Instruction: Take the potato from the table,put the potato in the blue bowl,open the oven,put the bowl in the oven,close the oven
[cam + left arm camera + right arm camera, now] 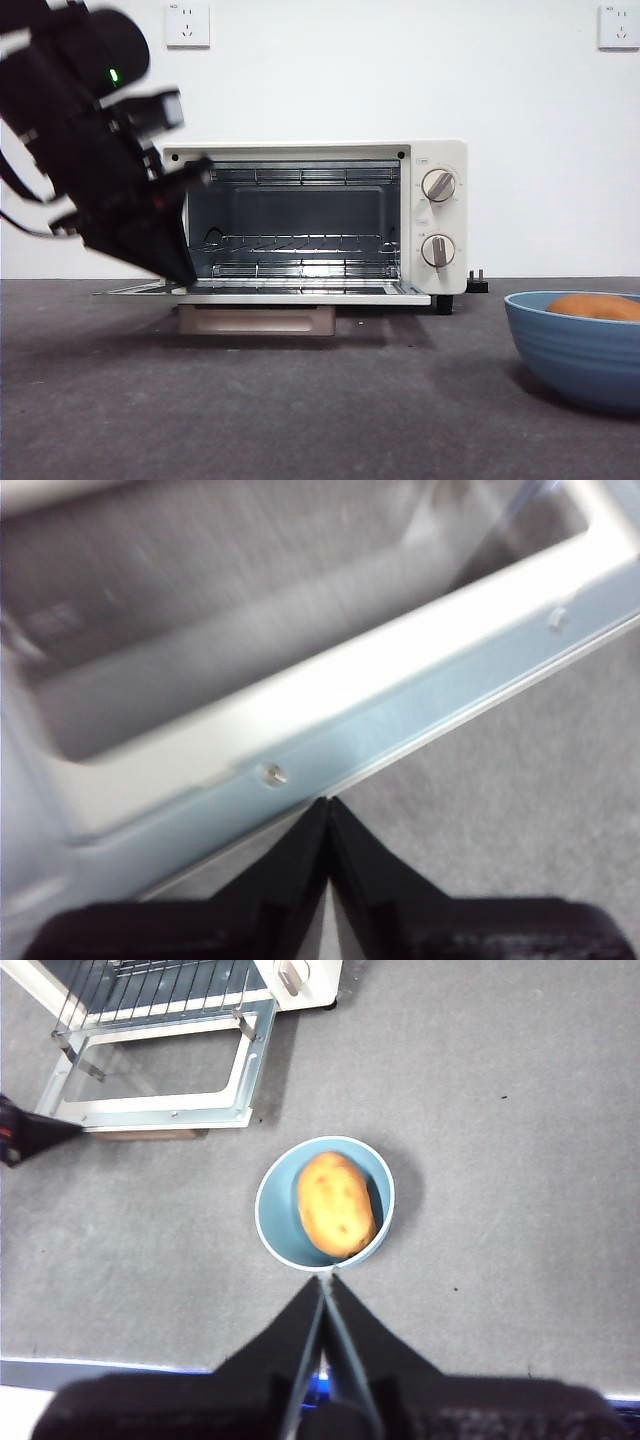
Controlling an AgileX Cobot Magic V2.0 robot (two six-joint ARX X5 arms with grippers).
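The oven (432,215) stands open, its glass door (300,292) folded down flat with the beige handle (257,320) below its front edge. My left gripper (185,272) is shut and empty at the door's left front corner; the left wrist view shows its tip (327,805) just off the door's metal frame (400,715). The potato (335,1203) lies in the blue bowl (270,1222), which sits on the table (300,420) right of the oven. My right gripper (325,1280) hovers high above the bowl's near rim, shut and empty. The bowl (570,350) and potato (597,306) show at the front view's right edge.
Wire racks (300,243) sit inside the oven cavity. Two knobs (438,185) are on its right panel. A black plug (478,283) lies behind the oven's right foot. Open table stretches between the door and the bowl.
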